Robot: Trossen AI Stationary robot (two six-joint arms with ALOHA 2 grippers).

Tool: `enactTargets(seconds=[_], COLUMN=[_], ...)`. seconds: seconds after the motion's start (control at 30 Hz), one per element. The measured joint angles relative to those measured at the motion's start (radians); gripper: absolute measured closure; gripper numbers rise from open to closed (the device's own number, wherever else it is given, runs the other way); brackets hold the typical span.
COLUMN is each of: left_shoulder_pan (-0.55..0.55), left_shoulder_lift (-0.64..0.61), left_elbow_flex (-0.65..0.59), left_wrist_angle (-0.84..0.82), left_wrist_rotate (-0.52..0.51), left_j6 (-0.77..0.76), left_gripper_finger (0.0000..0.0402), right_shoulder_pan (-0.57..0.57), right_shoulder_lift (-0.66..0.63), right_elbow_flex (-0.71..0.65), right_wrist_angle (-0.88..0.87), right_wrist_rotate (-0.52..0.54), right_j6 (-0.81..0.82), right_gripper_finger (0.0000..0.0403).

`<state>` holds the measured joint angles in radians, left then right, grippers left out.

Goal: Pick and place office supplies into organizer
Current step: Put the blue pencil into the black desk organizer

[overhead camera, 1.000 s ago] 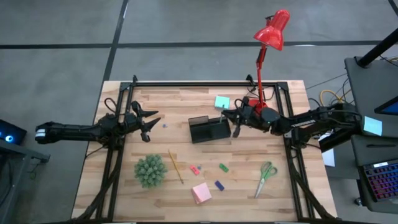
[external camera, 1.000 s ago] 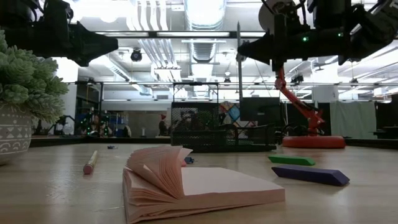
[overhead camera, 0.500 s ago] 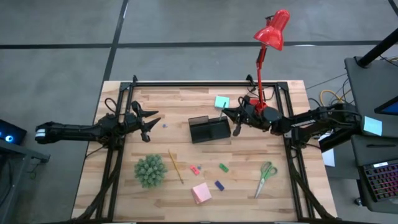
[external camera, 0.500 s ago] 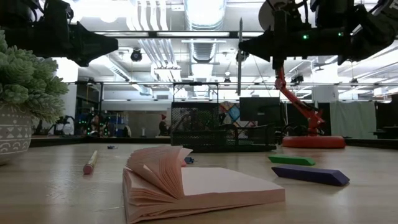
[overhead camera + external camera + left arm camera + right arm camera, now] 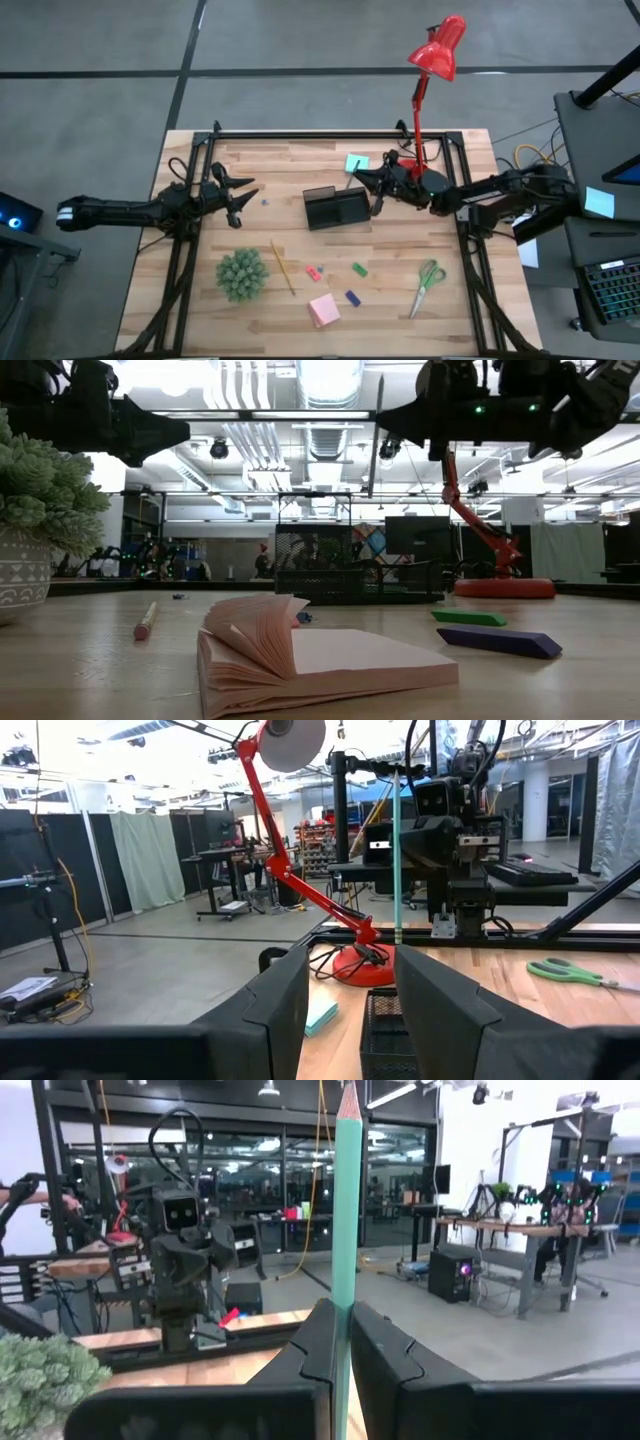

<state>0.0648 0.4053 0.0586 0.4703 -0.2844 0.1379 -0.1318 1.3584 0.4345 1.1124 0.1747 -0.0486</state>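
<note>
My right gripper (image 5: 373,184) is shut on a thin teal pencil (image 5: 376,432), high over the far right corner of the black organizer (image 5: 337,208). In the right wrist view the pencil (image 5: 347,1200) rises between the fingers. My left gripper (image 5: 246,194) waits open at the table's left, holding nothing. On the near half lie a yellow pencil (image 5: 282,266), small erasers (image 5: 359,269), a pink sticky-note pad (image 5: 323,310) and green-handled scissors (image 5: 428,285). A teal pad (image 5: 356,163) lies behind the organizer. My right gripper pinches the pencil's shaft (image 5: 344,1312) between its two fingers, about halfway along it. The fingers reach in almost level from the table's right and lie across the pencil. The pencil stands nearly upright, leaning slightly, lifted clear above the organizer.
A red desk lamp (image 5: 432,60) stands at the far right, its base (image 5: 504,588) just behind my right arm. A green spiky plant (image 5: 242,274) sits near left. Black frame rails (image 5: 185,280) run along the table's left and right sides.
My right gripper has tipped upward and risen a little, carrying the pencil. The pencil now sits higher over the organizer and leans slightly instead of standing straight.
</note>
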Motion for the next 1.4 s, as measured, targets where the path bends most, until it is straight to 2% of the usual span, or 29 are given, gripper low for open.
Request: enactTargets(seconds=[0.13, 0.5, 0.77, 1.4], left_shoulder_pan=[0.0, 0.0, 0.0, 0.0], left_shoulder_lift=[0.0, 0.0, 0.0, 0.013], left_elbow_flex=[0.0, 0.0, 0.0, 0.0], left_wrist_angle=[0.0, -0.001, -0.002, -0.008], left_wrist_rotate=[0.0, 0.0, 0.0, 0.0], left_j6=[0.0, 0.0, 0.0, 0.0], left_gripper_finger=[0.0265, 0.0265, 0.0265, 0.0265], right_shoulder_pan=[0.0, -0.033, -0.047, -0.052], right_shoulder_lift=[0.071, 0.248, 0.36, 0.364], right_elbow_flex=[0.036, 0.173, 0.231, 0.2], right_wrist_angle=[0.03, 0.086, 0.13, 0.123], right_wrist_rotate=[-0.005, -0.129, -0.156, -0.156], right_j6=[-0.006, 0.015, 0.048, 0.047], right_gripper_finger=[0.039, 0.039, 0.039, 0.039])
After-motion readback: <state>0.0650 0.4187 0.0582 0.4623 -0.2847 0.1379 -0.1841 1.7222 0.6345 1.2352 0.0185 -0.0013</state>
